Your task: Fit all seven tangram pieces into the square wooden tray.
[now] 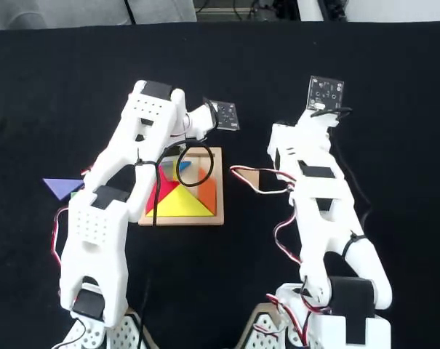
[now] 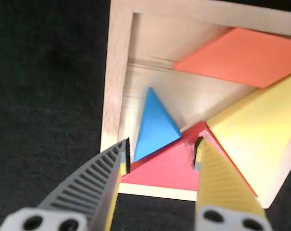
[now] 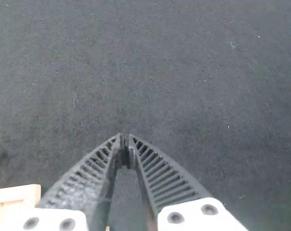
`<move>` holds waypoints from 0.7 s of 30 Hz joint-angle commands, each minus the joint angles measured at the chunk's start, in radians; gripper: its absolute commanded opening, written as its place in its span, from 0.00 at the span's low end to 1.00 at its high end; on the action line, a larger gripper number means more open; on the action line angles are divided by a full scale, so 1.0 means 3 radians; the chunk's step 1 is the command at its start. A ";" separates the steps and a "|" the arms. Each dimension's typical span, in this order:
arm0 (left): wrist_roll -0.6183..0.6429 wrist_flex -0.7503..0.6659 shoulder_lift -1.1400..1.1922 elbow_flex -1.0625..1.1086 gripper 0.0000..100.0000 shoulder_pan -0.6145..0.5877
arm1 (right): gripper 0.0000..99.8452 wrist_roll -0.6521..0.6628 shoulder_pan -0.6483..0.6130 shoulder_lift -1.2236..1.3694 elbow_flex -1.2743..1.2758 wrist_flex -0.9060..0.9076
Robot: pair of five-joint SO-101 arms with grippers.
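Starting at the far left of the high view, at 9 o'clock from the tray, a purple triangle (image 1: 62, 187) lies on the black cloth (image 1: 394, 87) with a sliver of a green piece (image 1: 76, 195) just beside it. I take both to be waiting their turn. My left gripper (image 2: 162, 153) hangs over the square wooden tray (image 2: 117, 72) with its fingers apart and nothing between them. The tips stand on either side of the point where the blue triangle (image 2: 155, 125) meets the red triangle (image 2: 169, 168), which I judge to be the stance for nudging or seating a piece. In the tray I count four pieces. The blue one is toward 12 o'clock, the red toward 8, the large yellow triangle (image 2: 256, 139) at 6 and an orange piece (image 2: 241, 55) toward 4. They are packed edge to edge, and bare wood is left around the blue one. That makes six pieces I can count, four in and two out, and I cannot place the seventh. At 3 o'clock from the tray sits a small pale wooden block (image 1: 249, 178) that I cannot identify. Farthest right, my right gripper (image 3: 124, 144) is pressed together on nothing over bare cloth, parked out of the way as I read it.
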 commanded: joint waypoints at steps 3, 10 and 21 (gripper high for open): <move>0.0000 -0.0169 -0.0046 -0.0059 0.23 -0.0049 | 0.01 -0.0015 0.0046 -0.0156 -0.0038 -0.0072; 0.0353 -0.0373 -0.0046 -0.0059 0.23 -0.0003 | 0.01 -0.0015 0.0046 -0.0156 -0.0043 -0.0072; 0.0348 -0.0506 0.0066 0.0008 0.23 -0.0156 | 0.01 -0.0010 0.0046 -0.0156 -0.0043 -0.0072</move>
